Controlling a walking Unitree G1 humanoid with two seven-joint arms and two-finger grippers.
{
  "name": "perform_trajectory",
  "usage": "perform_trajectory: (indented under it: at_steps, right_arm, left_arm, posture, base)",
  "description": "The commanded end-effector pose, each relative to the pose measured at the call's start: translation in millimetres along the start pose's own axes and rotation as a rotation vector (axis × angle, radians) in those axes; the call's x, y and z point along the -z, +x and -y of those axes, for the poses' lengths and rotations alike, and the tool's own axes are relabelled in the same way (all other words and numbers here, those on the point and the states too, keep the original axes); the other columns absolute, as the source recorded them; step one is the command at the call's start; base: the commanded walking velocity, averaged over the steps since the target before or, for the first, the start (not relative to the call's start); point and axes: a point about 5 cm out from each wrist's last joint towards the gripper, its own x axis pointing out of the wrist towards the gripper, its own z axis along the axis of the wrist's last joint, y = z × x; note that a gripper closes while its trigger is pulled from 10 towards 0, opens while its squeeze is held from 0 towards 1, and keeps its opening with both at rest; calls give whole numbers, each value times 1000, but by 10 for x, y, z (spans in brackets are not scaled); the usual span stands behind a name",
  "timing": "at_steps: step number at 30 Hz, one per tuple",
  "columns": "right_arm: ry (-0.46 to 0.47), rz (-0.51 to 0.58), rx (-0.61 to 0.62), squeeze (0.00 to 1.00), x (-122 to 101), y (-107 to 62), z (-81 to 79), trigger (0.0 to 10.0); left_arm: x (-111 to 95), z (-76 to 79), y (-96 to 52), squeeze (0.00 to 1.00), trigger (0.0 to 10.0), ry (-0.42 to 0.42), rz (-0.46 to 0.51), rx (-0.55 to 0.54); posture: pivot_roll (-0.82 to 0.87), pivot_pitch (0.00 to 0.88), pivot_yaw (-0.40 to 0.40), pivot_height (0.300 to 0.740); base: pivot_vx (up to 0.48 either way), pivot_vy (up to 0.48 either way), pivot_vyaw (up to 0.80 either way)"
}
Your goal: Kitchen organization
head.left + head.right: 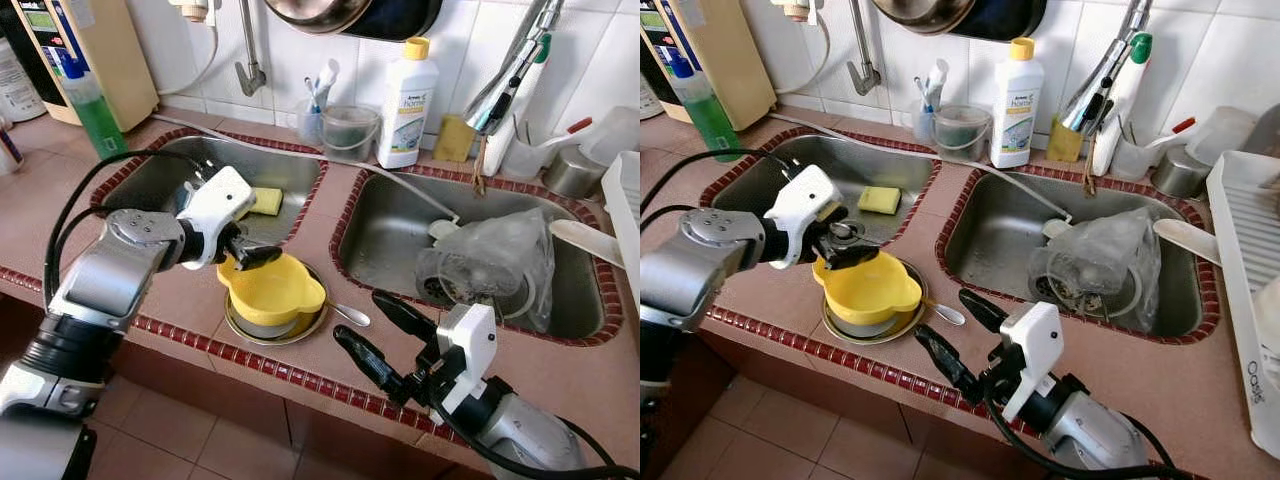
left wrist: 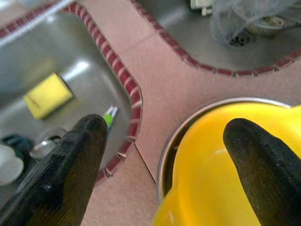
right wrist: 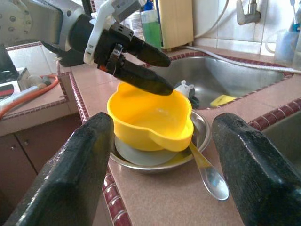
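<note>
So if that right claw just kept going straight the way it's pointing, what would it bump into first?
Most likely the yellow bowl, which sits straight ahead between the open jaws of the right gripper, stacked in a metal dish. The spoon lies lower, just beside that line.

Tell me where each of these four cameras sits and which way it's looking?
Left eye view: on the head, looking down at the counter; both arms show, left end effector over the yellow bowl.
Right eye view: the head's other eye, same scene; right end effector open near the spoon.
Left wrist view: on the left wrist, looking past its fingers at bowl and sponge.
Right wrist view: on the right wrist, facing the bowl and left arm.
All four share the yellow bowl.
</note>
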Motion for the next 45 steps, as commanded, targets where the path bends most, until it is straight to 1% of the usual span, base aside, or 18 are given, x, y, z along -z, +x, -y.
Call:
perform_trajectory:
  at_steps: [1,2,3,6,10,11,12,13,24,29,33,35,36,45]
  right_arm:
    - [-15,20,2,0,-46,-2,-19,10000]
    - [-15,20,3,0,-44,-2,-21,10000]
    - [-14,20,5,0,-43,1,-26,10000]
    - [-16,22,8,0,-46,5,-29,10000]
    - [-16,24,13,0,-50,9,-29,10000]
    - [-16,25,14,0,-50,11,-30,10000]
    - [-16,25,14,0,-51,13,-31,10000]
    - [-15,26,16,0,-52,15,-33,10000]
    - [-2,35,23,0,-46,32,-53,10000]
    - [0,37,21,0,-47,36,-59,10000]
    - [0,39,21,0,-48,45,-54,10000]
    - [-2,41,19,0,-51,53,-55,10000]
    - [-3,41,17,0,-51,56,-55,10000]
    - [-6,43,17,0,-52,63,-48,10000]
  left_arm:
    - [-2,8,13,0,10000,6,-22,10]
    - [35,25,21,0,10000,-1,-39,19]
    - [116,49,38,0,10000,-14,-78,33]
    - [206,61,58,0,10000,-29,-118,36]
    - [235,76,58,0,10000,-37,-129,52]
    - [233,77,54,0,5765,-39,-126,58]
    - [230,75,52,0,5765,-37,-125,57]
    - [225,71,46,0,0,-31,-123,59]
    - [176,54,24,0,0,-4,-112,81]
    - [171,48,13,0,0,-4,-110,82]
    - [159,41,6,0,0,18,-99,83]
    - [155,41,6,0,0,14,-96,85]
    - [148,49,3,0,0,26,-93,95]
    - [135,77,11,0,0,22,-71,104]
  posture:
    - [-80,63,71,740]
    - [-80,64,72,740]
    - [-79,65,72,740]
    - [-79,69,74,740]
    - [-76,74,76,740]
    - [-75,78,76,740]
    - [-74,79,76,740]
    - [-74,82,77,740]
    - [-68,87,85,740]
    - [-64,87,85,740]
    - [-61,85,85,740]
    - [-61,85,85,740]
    - [-61,84,84,740]
    - [-63,78,83,740]
  base:
    - [0,0,0]
    - [0,0,0]
    - [0,0,0]
    - [0,0,0]
    - [0,0,0]
    - [0,0,0]
    - [0,0,0]
    - [0,0,0]
    - [0,0,0]
    - [0,0,0]
    - [0,0,0]
    - [0,0,0]
    - [0,0,0]
    - [0,0,0]
